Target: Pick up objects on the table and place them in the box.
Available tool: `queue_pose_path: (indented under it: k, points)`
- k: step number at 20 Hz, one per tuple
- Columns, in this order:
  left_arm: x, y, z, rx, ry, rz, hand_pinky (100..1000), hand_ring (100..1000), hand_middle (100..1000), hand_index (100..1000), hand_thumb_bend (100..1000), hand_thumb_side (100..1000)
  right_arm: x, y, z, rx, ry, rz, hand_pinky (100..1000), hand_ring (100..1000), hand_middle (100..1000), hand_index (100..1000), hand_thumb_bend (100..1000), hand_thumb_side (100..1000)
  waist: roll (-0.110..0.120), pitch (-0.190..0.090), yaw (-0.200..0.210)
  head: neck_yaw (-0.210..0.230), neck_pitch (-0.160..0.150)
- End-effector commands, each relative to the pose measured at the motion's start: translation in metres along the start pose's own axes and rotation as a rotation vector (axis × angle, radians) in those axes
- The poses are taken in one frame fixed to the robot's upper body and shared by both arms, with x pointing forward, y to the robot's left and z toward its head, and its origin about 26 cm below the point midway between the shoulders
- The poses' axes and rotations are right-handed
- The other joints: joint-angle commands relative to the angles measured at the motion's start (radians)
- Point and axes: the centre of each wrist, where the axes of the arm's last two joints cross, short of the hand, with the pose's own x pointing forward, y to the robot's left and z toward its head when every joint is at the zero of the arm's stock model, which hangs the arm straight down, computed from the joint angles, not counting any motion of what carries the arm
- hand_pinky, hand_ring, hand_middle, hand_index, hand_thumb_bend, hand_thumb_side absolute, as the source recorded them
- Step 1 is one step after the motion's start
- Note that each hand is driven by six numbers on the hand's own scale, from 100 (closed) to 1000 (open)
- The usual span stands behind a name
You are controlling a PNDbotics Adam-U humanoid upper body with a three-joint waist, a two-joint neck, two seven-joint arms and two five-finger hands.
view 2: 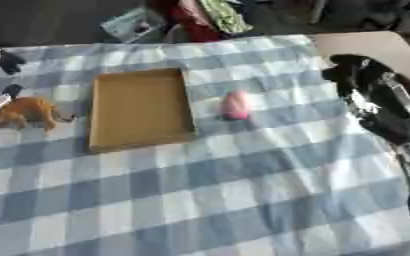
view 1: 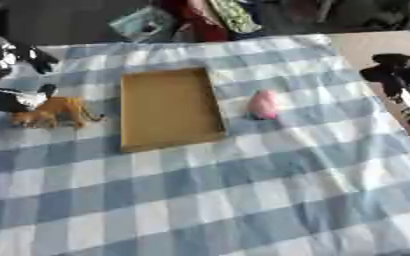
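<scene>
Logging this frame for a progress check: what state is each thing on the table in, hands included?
Box: open, nothing in it, flat on the cloth.
Lion toy: upright left of the box, at the left hand.
Pink object: on the cloth right of the box, untouched.
Left hand: at the lion, grip unclear.
Right hand: off the pink object, holding nothing.

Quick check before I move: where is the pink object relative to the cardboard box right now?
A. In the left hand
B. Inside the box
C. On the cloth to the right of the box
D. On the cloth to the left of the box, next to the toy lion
C: the pink object lies on the checked cloth just right of the open cardboard box, apart from both hands.
</scene>
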Motion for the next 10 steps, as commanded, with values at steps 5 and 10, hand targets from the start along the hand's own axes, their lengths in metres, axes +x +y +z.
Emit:
queue_pose_path:
  k: [5, 10]
  points:
    - [-0.007, 0.015, 0.004, 0.027, 0.038, -0.068, 861, 664, 647, 855, 255, 454, 0.004, -0.008, -0.003, -0.003, -0.019, 0.015, 838, 799, 645, 854, 100, 587, -0.001, -0.019, -0.003, -0.002, -0.008]
    - [-0.009, 0.009, 0.005, 0.028, 0.061, -0.073, 863, 669, 650, 858, 256, 469, 0.004, -0.007, -0.003, -0.001, -0.015, 0.013, 838, 800, 645, 854, 100, 590, -0.001, -0.018, -0.005, -0.001, -0.008]
